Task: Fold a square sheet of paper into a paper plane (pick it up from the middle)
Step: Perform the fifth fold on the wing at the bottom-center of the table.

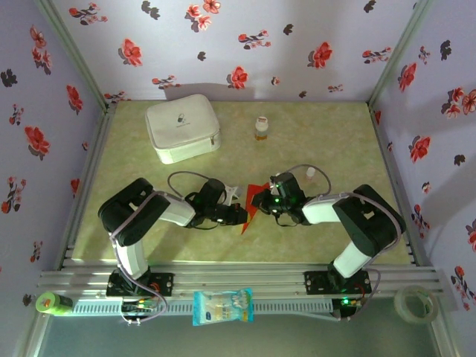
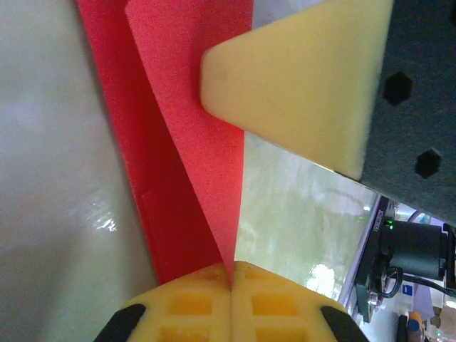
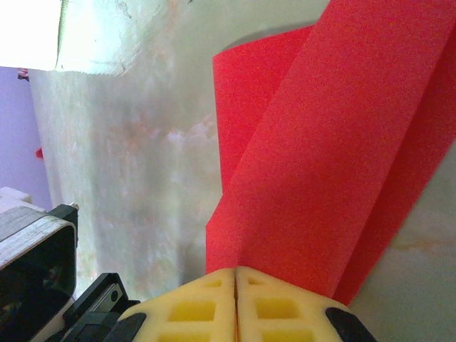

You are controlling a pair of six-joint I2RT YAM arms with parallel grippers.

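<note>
near edge, on the metal rail in front of the arm bases: a blue-and-white plastic snack packet [image 1: 223, 306] is lying flat between the two bases. a green tape roll [image 1: 50, 303] is sitting at the left end and a clear tape roll [image 1: 415, 303] at the right end.

mid desk: the thin bright red paper sheet [image 1: 251, 207] is lying between the two arms on the pale green desk [image 1: 335, 141], folded into long overlapping flaps.
- the left gripper [image 2: 231, 276] is holding it, jaws clenched, yellow pads meeting on a narrow tip of the red paper.
- the right gripper [image 3: 236, 274] is gripping from the opposite side, jaws clenched on a layered edge.
- in the left wrist view a yellow finger [image 2: 299, 78] of the right gripper is overlapping the upper flap; cannot tell whether it is touching.

far side: a white rounded zip case [image 1: 182, 128] is resting at the back left. a small clear bottle with orange contents [image 1: 261, 129] is standing upright to its right, well apart from the paper.
</note>
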